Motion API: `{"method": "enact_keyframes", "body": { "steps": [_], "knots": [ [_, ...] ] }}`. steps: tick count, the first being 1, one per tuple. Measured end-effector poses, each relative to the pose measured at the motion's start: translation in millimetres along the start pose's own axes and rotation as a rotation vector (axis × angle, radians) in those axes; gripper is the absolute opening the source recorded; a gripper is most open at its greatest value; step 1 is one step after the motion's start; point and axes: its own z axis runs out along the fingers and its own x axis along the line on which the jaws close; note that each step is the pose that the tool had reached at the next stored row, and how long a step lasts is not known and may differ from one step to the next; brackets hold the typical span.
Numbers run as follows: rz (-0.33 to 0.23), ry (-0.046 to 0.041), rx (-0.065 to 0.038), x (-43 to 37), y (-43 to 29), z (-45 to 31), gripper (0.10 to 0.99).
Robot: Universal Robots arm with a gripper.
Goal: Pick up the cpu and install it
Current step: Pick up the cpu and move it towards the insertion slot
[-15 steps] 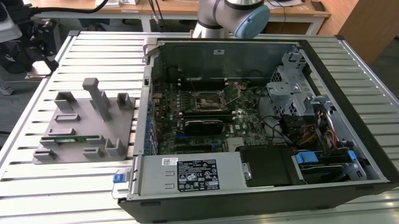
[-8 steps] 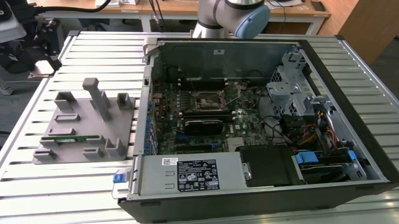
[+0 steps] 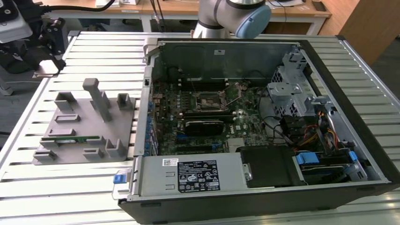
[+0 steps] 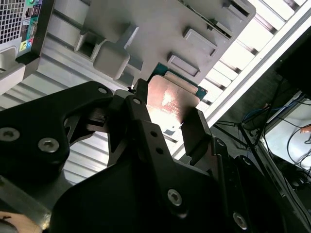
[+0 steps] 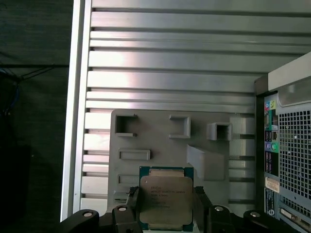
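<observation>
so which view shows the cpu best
The first wrist view: the cpu faces the camera squarely, silver top plate and rim plain, held in the gripper. The second wrist view shows the cpu at a slant, partly behind the gripper.

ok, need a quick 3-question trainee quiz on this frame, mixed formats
1. True or false: the gripper is shut on the cpu.
2. In the first wrist view, what lies behind the cpu? A) grey fixture tray B) motherboard C) keyboard
3. Fill in: in the exterior view, the open computer case stands on the tray's ___ side.
Key: 1 true; 2 A; 3 the exterior view's right.
</observation>
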Motion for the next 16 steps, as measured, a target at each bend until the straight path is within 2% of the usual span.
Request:
{"method": "enact_keyframes", "body": {
  "steps": [16],
  "knots": [
    [0.0,-0.0001,-0.001,-16.8,-0.1,-2.4,0.525]
  ]
}}
